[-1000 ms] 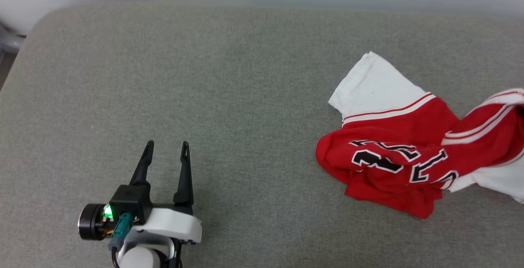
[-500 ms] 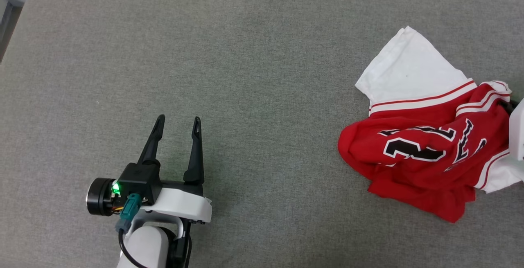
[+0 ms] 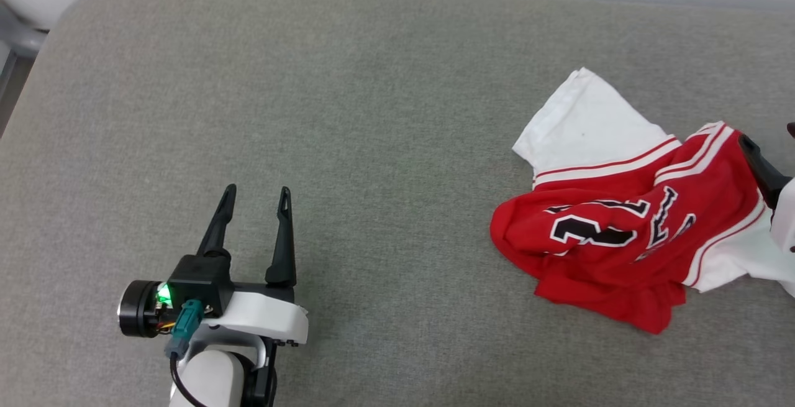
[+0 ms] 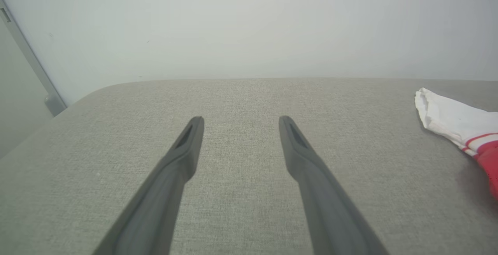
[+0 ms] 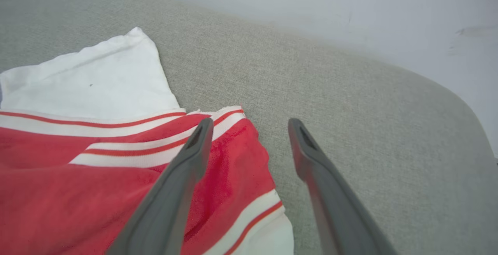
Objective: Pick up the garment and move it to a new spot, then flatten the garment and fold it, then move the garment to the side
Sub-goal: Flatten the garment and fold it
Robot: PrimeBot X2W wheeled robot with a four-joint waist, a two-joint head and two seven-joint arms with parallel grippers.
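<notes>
With the shirt (image 3: 621,233) lying crumpled at the right of the grey padded surface (image 3: 372,115), and left fingers (image 4: 175,161) and right fingers (image 5: 183,169) spread open and empty, flattening is probably best done by pinching opposite edges and pulling apart.

Shirt (image 3: 621,251) lies crumpled, chest lettering partly lost in its folds; right hand (image 3: 767,135), beside it, cut off at head view's edge.

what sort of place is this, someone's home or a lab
Hard to say: likely an indoor robot test setup rather than a lived-in room. A broad grey fabric-covered surface with rounded corners, like a mattress or padded table, stands against a bare pale wall, with a crumpled garment on it.
</notes>
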